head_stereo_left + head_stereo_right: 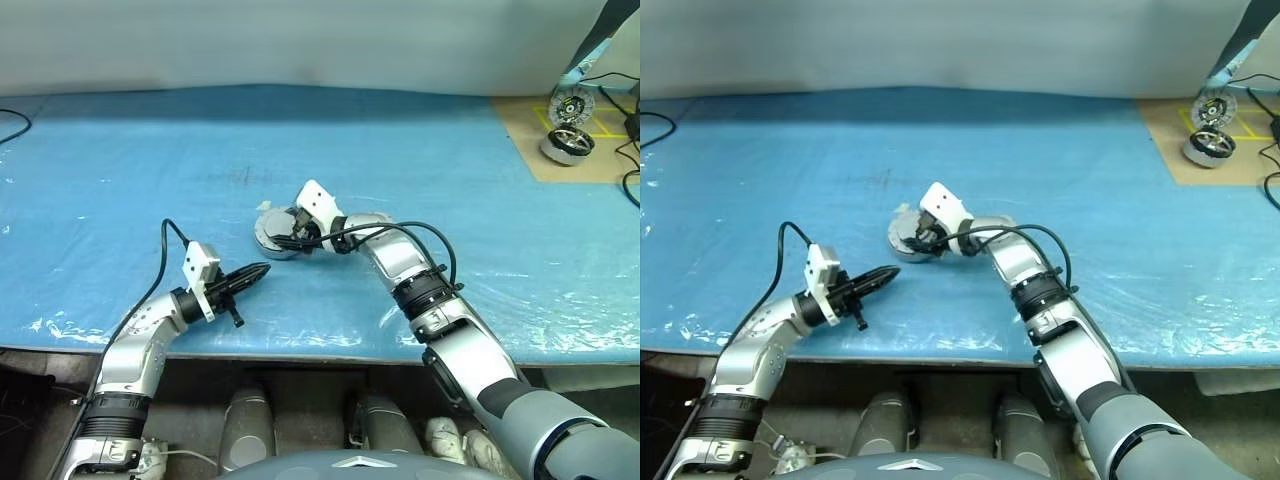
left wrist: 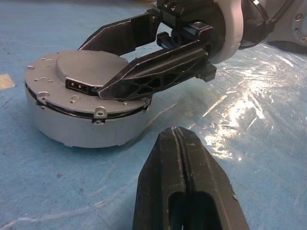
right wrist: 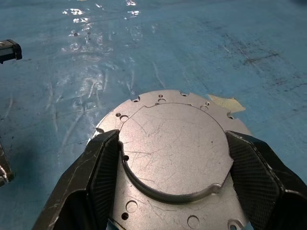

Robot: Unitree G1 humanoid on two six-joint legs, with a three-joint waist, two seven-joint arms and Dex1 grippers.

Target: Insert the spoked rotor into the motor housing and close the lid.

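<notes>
Lid [image 3: 172, 153] on housing [image 2: 86, 129], blue (shiny) table [image 1: 120, 180].

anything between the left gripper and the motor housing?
Nothing: bare blue table cover separates the shut left gripper from the lidded motor housing, clearest in the left wrist view. The right gripper straddles the lid.

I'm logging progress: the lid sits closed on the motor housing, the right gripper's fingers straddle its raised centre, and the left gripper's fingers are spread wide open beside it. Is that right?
Not quite. The left gripper has its fingers shut together, as the left wrist view shows. The rest holds: the lid sits on the motor housing, and the right gripper has its fingers on either side of the lid's raised centre.
</notes>
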